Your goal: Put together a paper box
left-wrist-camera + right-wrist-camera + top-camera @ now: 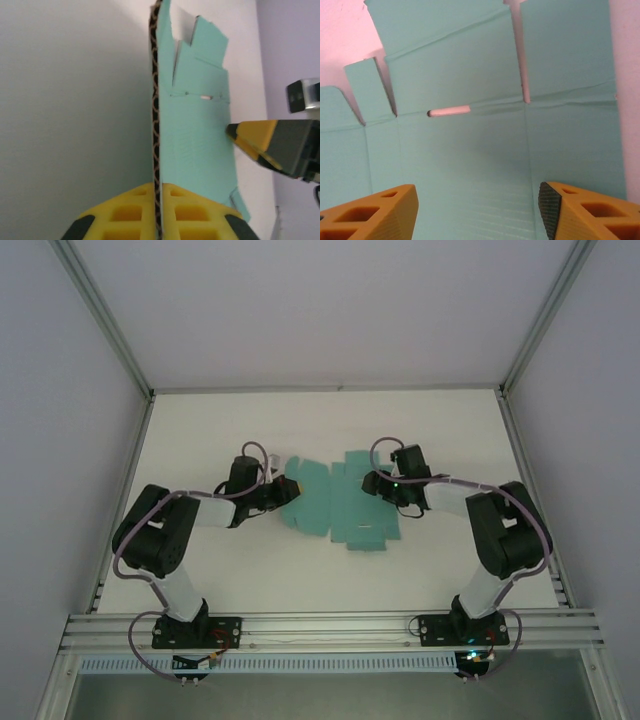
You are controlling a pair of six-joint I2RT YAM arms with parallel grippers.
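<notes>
White table [300, 570], left pincer [158, 192] tight on paper box [195, 130]

Teal-green paper box [335, 505], unfolded die-cut sheet with flaps and slots, on white table [300, 580]

Left arm [165, 530], right arm [505, 530]: black joints, white links, lilac cables [116, 556] looped alongside. Black base plates [197, 632]. Green LED [397, 481] near right wrist. Left gripper [159, 187], right gripper [477, 192]: yellow fingers, lattice cut-outs, black textured pads [549, 207].
</notes>
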